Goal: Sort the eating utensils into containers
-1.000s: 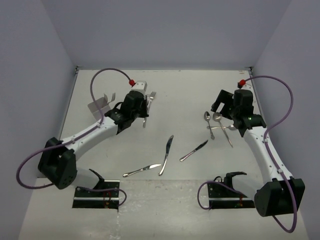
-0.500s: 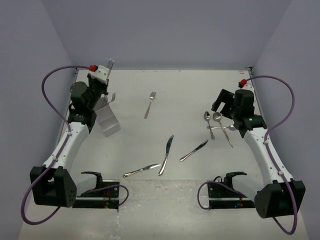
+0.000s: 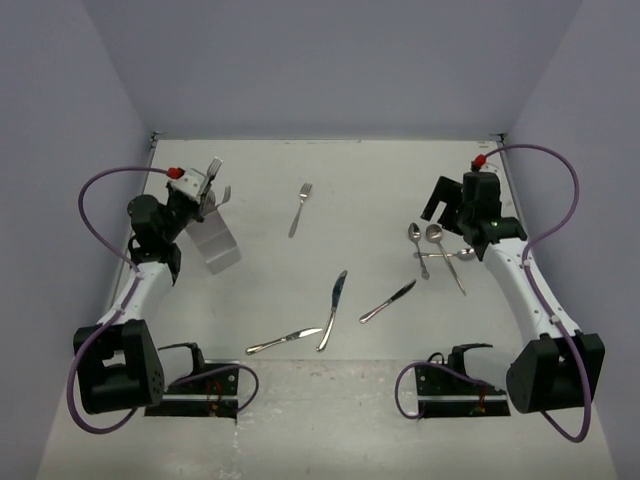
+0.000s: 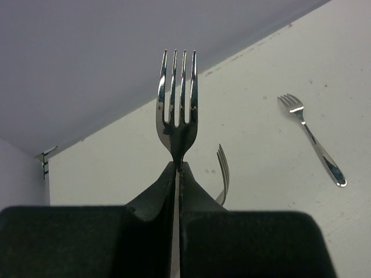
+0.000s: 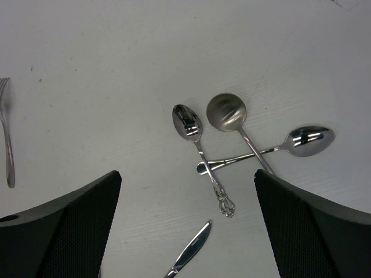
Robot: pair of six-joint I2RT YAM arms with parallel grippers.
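Observation:
My left gripper (image 3: 203, 182) is shut on a silver fork (image 3: 214, 165), tines up, just above the far end of the light grey holder (image 3: 215, 248). In the left wrist view the gripper (image 4: 178, 168) pinches the fork (image 4: 178, 116) at its neck. A second fork (image 3: 225, 193) leans out of the holder, its tines showing in the left wrist view (image 4: 224, 172). My right gripper (image 3: 442, 203) is open and empty above three spoons (image 3: 432, 245). The right wrist view shows the gripper (image 5: 186, 174) over the crossed spoons (image 5: 227, 112).
A third fork (image 3: 298, 208) lies on the table at mid-back, also in the left wrist view (image 4: 316, 145). Three knives lie nearer the front: one (image 3: 333, 308), one (image 3: 388, 300) and one (image 3: 283, 341). Walls close in the left, right and back.
My left arm has swung from the table's middle to the far left with a fork in its grip, and risen slightly at the holder. My right gripper has barely moved.

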